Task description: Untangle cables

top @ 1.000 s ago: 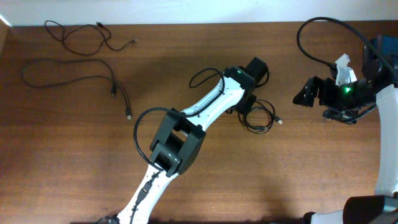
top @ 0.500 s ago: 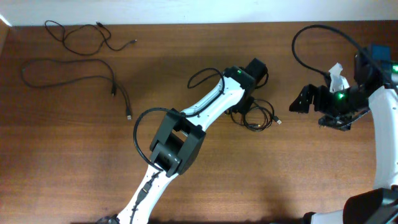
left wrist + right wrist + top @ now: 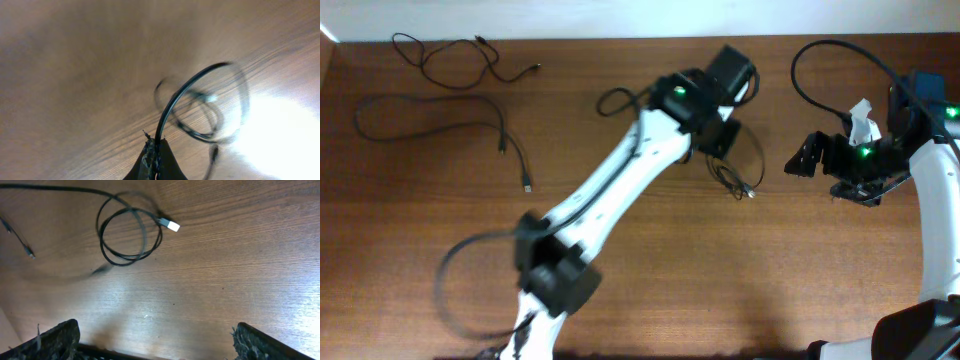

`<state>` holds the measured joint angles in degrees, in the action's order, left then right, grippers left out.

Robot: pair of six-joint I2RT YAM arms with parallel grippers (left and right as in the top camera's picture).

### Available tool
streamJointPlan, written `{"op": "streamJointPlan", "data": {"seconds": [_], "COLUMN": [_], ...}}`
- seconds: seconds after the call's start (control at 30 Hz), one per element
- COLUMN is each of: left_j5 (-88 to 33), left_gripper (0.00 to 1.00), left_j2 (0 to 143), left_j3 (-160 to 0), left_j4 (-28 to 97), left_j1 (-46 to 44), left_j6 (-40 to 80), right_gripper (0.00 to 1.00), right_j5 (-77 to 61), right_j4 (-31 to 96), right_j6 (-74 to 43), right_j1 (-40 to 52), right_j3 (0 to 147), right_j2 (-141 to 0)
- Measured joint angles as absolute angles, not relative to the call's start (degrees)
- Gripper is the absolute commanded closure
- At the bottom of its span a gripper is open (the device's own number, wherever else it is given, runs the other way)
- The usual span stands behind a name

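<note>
One black cable (image 3: 742, 170) hangs in loose loops right of the table's middle, its plug end (image 3: 750, 190) low by the wood. My left gripper (image 3: 720, 148) is shut on it. The left wrist view shows the cord (image 3: 167, 107) rising from my closed left gripper (image 3: 156, 152) into blurred loops (image 3: 207, 112). From the right wrist the same coil (image 3: 129, 236) shows with a silvery plug (image 3: 172, 226), well ahead of my open right gripper (image 3: 157, 345), whose fingers (image 3: 55, 335) hold nothing. Two more cables (image 3: 450, 55) (image 3: 440, 125) lie spread out at the far left.
My right gripper (image 3: 802, 160) hovers just right of the held coil. A thick black arm wire (image 3: 830, 60) arcs above the right arm. The left arm (image 3: 610, 190) stretches diagonally across the table's middle. The wall edge (image 3: 620, 38) runs along the back.
My left gripper has shut on the coiled cable and moved up, well off the table, the arm stretching out, so the coil is pulled looser. The right arm has shifted slightly left.
</note>
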<state>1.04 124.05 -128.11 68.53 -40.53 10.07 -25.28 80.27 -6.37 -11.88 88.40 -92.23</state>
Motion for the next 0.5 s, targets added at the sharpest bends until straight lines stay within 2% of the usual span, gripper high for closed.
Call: {"op": "streamJointPlan", "data": {"seconds": [0.2, 0.5], "left_j5": [0.16, -0.34], "left_gripper": [1.0, 1.0], "left_j2": [110.37, 109.01], "left_j3": [-128.92, -129.01], "left_j4": [66.72, 65.43], "left_j1": [-40.53, -40.32], "left_j6": [9.85, 6.87], "right_gripper": [0.02, 0.02], "right_j5": [-25.28, -25.28], "right_j4": [80.27, 80.29], "right_j6": [-6.52, -6.9], "right_j1": [-11.88, -11.88], "right_j3": [88.27, 88.27], "right_j2": [-92.23, -92.2]}}
